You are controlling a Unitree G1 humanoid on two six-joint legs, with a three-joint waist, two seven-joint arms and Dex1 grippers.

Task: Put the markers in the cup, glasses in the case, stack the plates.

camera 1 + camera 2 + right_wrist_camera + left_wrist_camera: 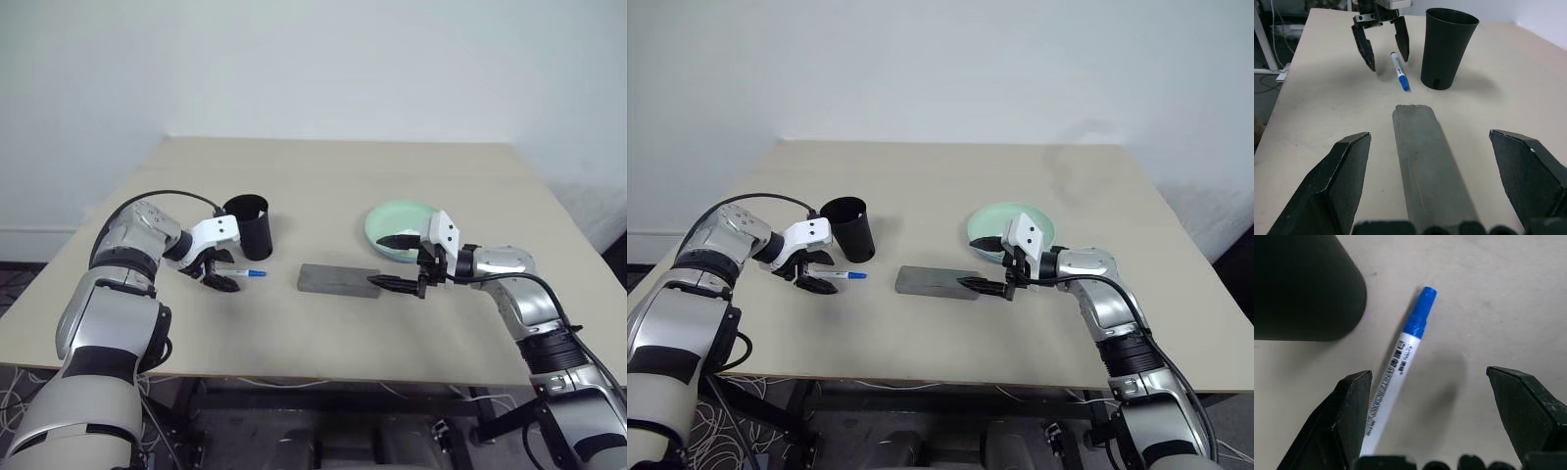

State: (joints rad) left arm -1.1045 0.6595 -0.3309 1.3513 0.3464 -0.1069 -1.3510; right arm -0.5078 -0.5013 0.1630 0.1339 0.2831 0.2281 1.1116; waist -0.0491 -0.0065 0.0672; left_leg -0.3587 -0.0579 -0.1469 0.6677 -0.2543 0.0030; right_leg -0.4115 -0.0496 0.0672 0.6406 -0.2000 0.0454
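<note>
One marker (251, 272) lies on the table (323, 186) beside the cup (249, 226), under the wide-open left gripper (217, 277). Right gripper (394, 262), also open, hovers at the closed case's (337, 279) end, near the green plate (392, 223).

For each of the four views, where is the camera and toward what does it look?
Left and right eye views: on the head, looking down at the table; both arms show.
Left wrist view: looks down between its open fingers at the marker beside the cup.
Right wrist view: looks along the case toward the left gripper.
Shared: marker, cup.
</note>
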